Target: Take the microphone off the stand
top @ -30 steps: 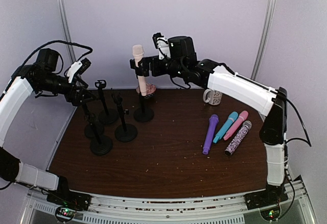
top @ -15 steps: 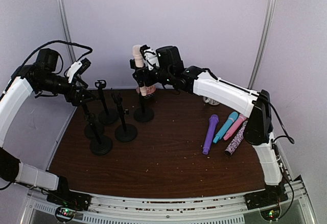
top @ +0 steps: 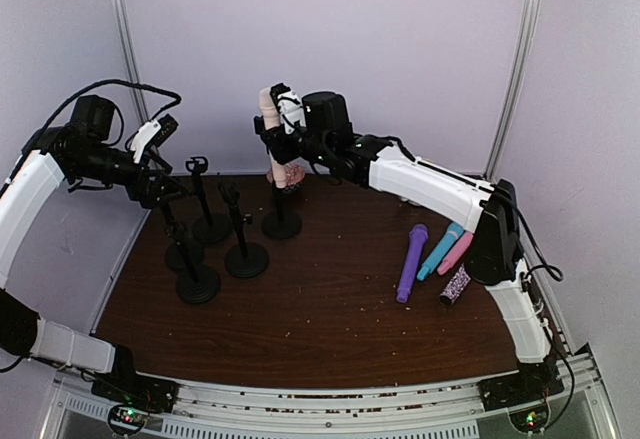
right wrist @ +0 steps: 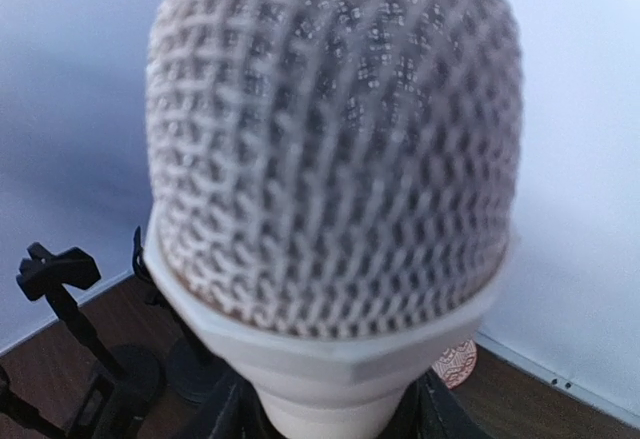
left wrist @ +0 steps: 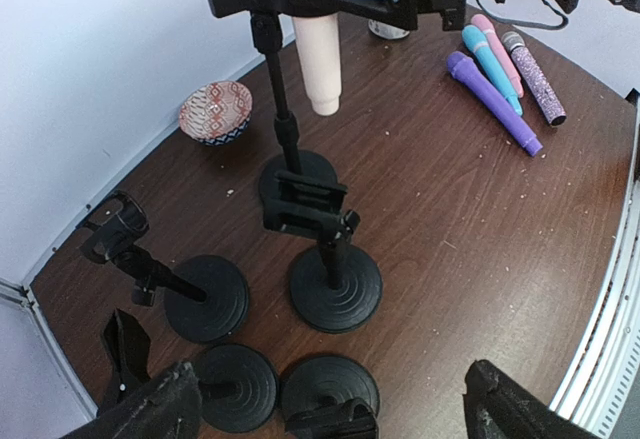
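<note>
The cream microphone [left wrist: 318, 54] sits near upright in the clip of the rear stand [top: 281, 223] on the table [top: 330, 329]. The right hand [top: 280, 131] is clenched on the microphone just below its mesh head. The left hand [top: 158, 187] is released, jaws wide, above 4 empty stands [left wrist: 335, 294] at the table's left side, well apart from the microphone.

The overhead camera sits above and behind my shoulders. It looks down and forward over the whole table [top: 320, 339], with my two bases along the bottom of its frame. My left wrist camera looks down from the table's left at middle distance. It shares the black stands [left wrist: 335, 289], the cream microphone [left wrist: 318, 59] and the loose coloured microphones [left wrist: 495, 79] with the overhead view. My right wrist camera sits so close that the cream microphone's mesh head fills about half the frame.
</note>
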`<action>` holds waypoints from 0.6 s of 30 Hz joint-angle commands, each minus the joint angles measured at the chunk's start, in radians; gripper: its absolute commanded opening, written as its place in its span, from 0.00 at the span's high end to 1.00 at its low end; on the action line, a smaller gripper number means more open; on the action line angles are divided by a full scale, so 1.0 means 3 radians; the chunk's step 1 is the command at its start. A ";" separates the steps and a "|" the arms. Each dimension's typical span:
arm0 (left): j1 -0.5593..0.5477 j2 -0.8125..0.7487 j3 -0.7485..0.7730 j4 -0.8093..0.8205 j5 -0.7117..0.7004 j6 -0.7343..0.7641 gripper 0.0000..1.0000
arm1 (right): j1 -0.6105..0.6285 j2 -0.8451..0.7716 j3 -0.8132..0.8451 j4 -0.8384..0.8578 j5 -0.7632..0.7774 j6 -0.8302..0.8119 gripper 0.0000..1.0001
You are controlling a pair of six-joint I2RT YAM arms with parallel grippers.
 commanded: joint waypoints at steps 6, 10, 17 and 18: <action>0.0024 -0.0102 0.0060 -0.0007 -0.0030 0.0053 0.06 | 0.0019 -0.0388 -0.0255 0.0038 0.0141 -0.0029 0.87; 0.0022 -0.0120 0.0028 -0.0011 -0.0022 0.0050 0.06 | 0.0018 -0.0714 -0.0481 -0.0042 0.0145 -0.0030 0.92; 0.0024 -0.0155 -0.0020 -0.0012 0.0099 0.0026 0.06 | 0.0040 -0.1367 -0.1106 -0.0063 -0.0104 0.0077 0.99; 0.0024 -0.0161 -0.0031 -0.0012 0.0124 0.0029 0.06 | 0.0055 -0.1467 -0.1221 -0.0042 -0.0125 0.0089 0.99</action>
